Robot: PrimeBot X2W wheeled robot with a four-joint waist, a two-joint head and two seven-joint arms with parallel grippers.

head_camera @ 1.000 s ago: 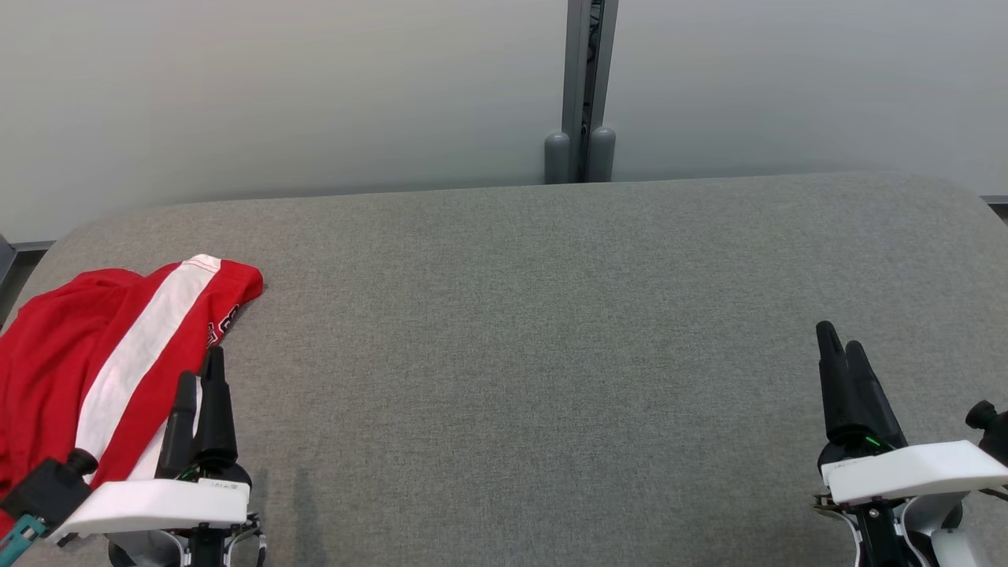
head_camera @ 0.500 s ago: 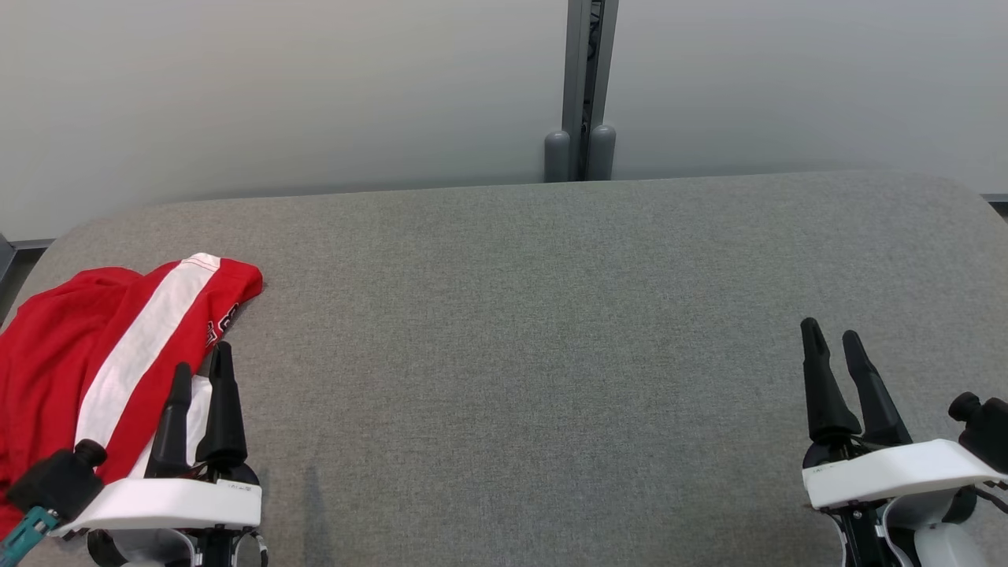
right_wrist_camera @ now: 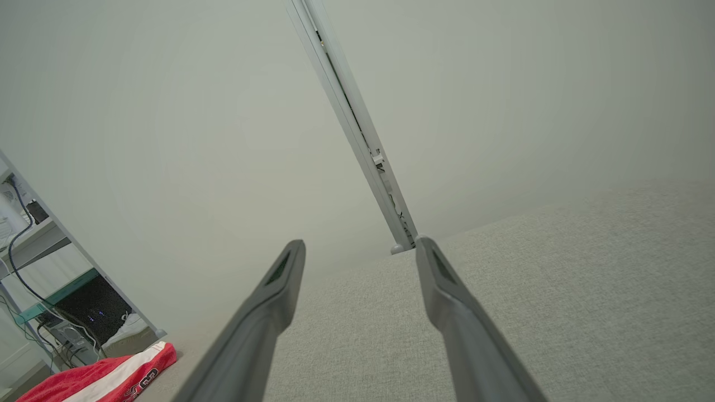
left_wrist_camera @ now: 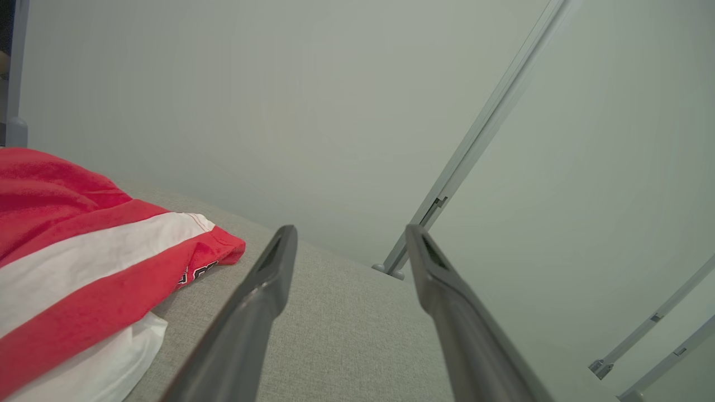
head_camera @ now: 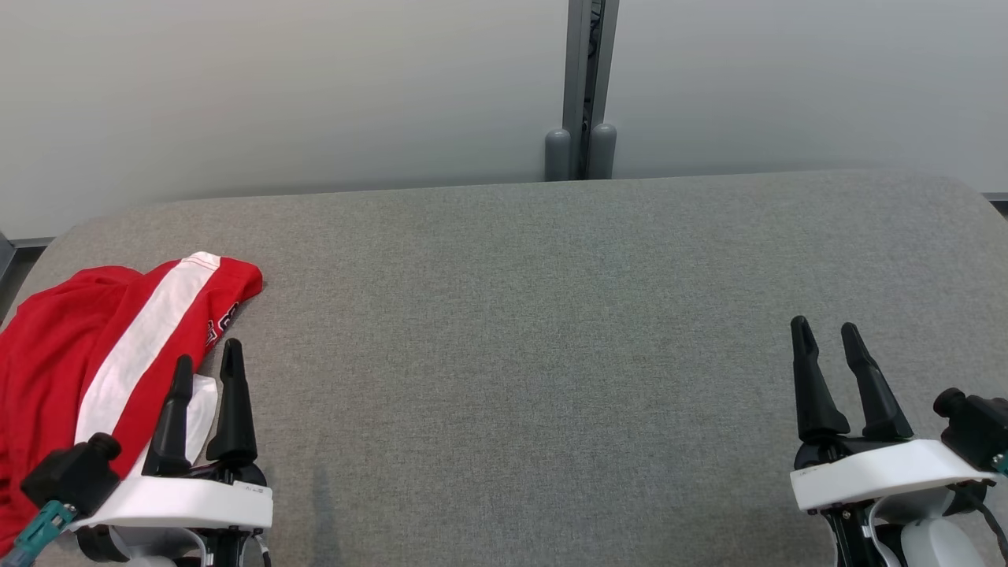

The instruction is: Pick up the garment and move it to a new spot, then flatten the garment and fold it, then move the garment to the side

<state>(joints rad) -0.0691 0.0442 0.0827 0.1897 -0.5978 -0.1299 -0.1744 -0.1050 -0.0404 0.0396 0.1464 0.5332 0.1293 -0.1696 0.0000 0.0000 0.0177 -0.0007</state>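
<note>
At the lower corners, the left gripper (head_camera: 208, 353) and right gripper (head_camera: 824, 326) are open; the garment (head_camera: 55, 354) lies ungripped.

I have the garment (head_camera: 94, 339) lying on the table (head_camera: 520, 315) at its far left end, reaching toward the near-left edge. My left gripper (head_camera: 208, 353) sits at the near left, just beside the garment's right edge. In the left wrist view the garment lies left of the fingers (left_wrist_camera: 257, 301). My right gripper (head_camera: 824, 324) is at the near right, well apart from the garment. Behind the table's far edge stands a wall (head_camera: 276, 94), with a post (head_camera: 581, 87) near its middle. A shelf (right_wrist_camera: 33, 240) stands past the garment.
</note>
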